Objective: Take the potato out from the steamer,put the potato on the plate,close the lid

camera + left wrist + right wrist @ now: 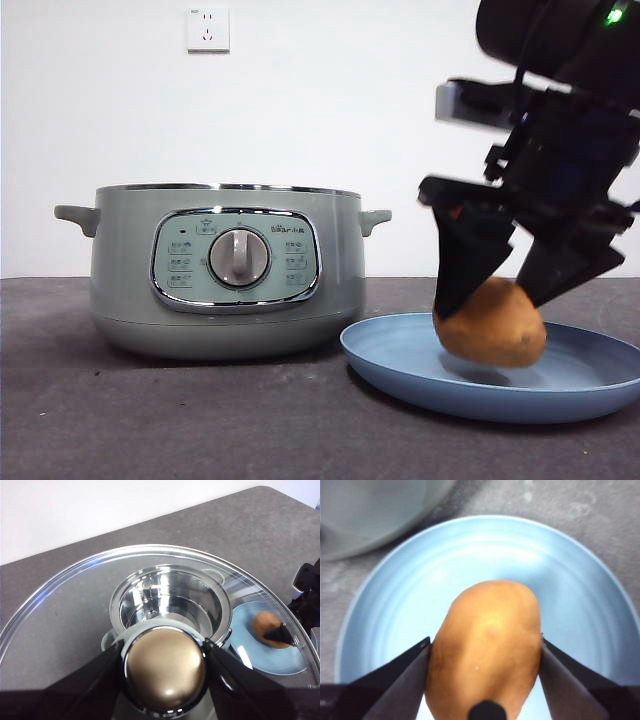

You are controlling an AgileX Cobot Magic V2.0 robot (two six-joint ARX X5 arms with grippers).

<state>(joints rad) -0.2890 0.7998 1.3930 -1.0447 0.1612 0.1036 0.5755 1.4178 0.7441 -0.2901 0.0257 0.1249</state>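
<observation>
The potato (492, 325), orange-brown and oval, hangs just over the light-blue plate (400, 350), with my right gripper (492, 305) shut on its sides. In the right wrist view the potato (487, 645) sits between the two jaws above the middle of the plate (470, 555). My left gripper (165, 672) is shut on the knob (165, 665) of the glass lid (65, 610), holding it in the air above the steamer. Through the glass I see the steamer's open, shiny inside (170, 600). The sage-green steamer (225, 270) stands lidless to the left of the plate.
A dark grey tabletop (200, 420) runs in front of the steamer and plate. A white wall with a socket (208, 29) stands behind. The steamer's right handle (375, 218) reaches toward the right arm.
</observation>
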